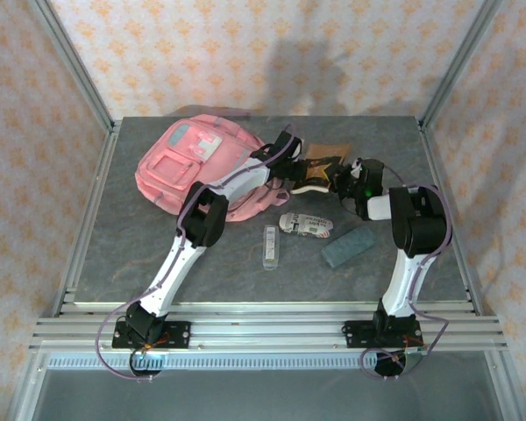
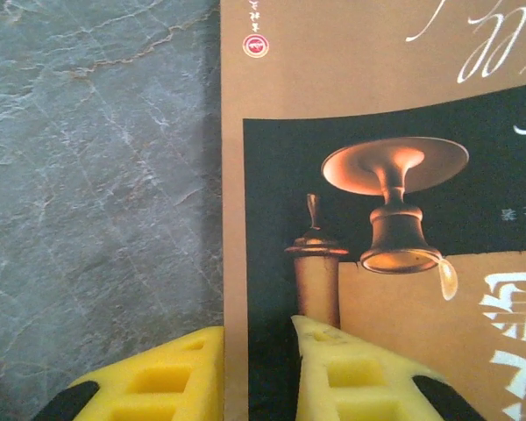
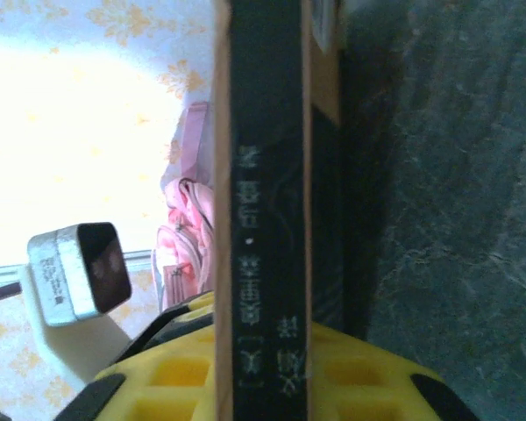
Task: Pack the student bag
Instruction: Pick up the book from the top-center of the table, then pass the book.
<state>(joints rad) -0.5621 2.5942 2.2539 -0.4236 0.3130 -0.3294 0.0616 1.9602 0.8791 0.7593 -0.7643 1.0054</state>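
Note:
The student bag (image 1: 193,162), a pink backpack with a light blue-and-white front patch, lies at the back left of the table; a bit of it (image 3: 188,228) appears behind the book. A brown book (image 1: 326,151) with a dark cover picture lies just right of the bag. My right gripper (image 1: 337,180) (image 3: 263,377) is shut on the book's spine (image 3: 263,175), a yellow finger on each side. My left gripper (image 1: 302,167) (image 2: 259,368) hovers over the book's cover (image 2: 377,114). Its jaws stand slightly apart astride the cover's left edge, clamping nothing.
In front of the book lie a clear plastic case (image 1: 270,246), a white patterned roll (image 1: 305,224) and a grey-green block (image 1: 348,246). Metal frame posts (image 1: 79,79) border the grey table (image 1: 140,254). The left arm's grey camera box (image 3: 79,272) sits close to the book.

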